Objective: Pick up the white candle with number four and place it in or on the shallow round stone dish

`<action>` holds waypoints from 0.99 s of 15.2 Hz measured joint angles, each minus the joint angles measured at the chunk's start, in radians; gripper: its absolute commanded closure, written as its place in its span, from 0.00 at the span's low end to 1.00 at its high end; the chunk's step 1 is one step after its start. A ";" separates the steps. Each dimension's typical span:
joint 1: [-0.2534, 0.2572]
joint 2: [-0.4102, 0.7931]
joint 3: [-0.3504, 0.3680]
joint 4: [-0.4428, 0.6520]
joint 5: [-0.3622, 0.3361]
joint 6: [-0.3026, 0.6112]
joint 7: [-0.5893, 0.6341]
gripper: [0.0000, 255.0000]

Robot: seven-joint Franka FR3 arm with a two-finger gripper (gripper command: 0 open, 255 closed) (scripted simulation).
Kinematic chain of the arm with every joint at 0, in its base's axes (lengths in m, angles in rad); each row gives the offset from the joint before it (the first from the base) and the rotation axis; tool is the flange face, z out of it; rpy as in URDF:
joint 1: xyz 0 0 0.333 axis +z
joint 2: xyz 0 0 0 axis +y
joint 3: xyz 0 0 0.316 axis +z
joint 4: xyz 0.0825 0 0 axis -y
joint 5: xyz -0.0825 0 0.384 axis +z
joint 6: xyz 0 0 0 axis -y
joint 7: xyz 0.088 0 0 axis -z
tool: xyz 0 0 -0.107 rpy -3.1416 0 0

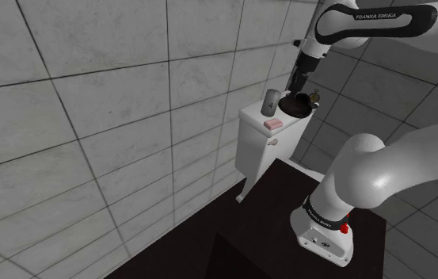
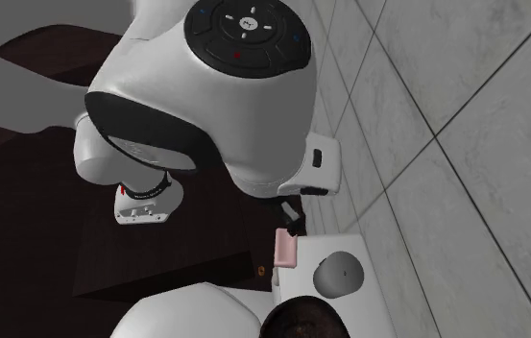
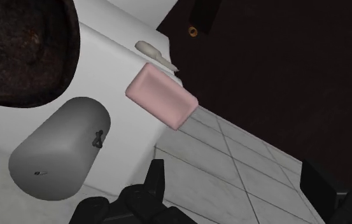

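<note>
Your end effector (image 3: 232,168) hangs empty with its jaws spread, so you're at the approach step. The grey candle (image 3: 60,149) lies just beside the dark dish (image 3: 21,51); centre over it next, then close.

A pink bar (image 1: 272,124) lies flat at the front edge of the white toilet tank (image 1: 258,154) lid, above the flush lever (image 3: 152,52), against a grey tiled wall (image 1: 90,119).

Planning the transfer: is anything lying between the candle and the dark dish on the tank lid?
Nothing visible. The grey candle lies right beside the dish; the pink bar sits off to the side.
</note>
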 measured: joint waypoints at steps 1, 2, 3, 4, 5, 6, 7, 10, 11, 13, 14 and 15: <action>0.020 0.035 -0.042 0.022 0.004 0.020 -0.046 0.00; 0.038 0.063 -0.078 0.035 0.008 0.039 -0.089 0.00; 0.058 0.090 -0.115 0.057 0.016 0.049 -0.133 0.00; 0.084 0.127 -0.160 0.076 0.029 0.070 -0.181 0.00; 0.117 0.170 -0.205 0.101 0.049 0.089 -0.228 0.00; 0.154 0.217 -0.258 0.138 0.075 0.100 -0.283 0.00; 0.194 0.266 -0.314 0.166 0.106 0.116 -0.340 0.00; 0.343 0.442 -0.521 0.265 0.255 0.134 -0.543 0.00; 0.404 0.571 -0.626 0.299 0.364 0.126 -0.658 0.00; 0.338 0.815 -0.642 0.378 0.625 0.073 -0.898 0.00; 0.241 0.903 -0.578 0.433 0.711 0.043 -0.979 0.00; 0.175 0.957 -0.527 0.465 0.765 0.030 -1.027 0.00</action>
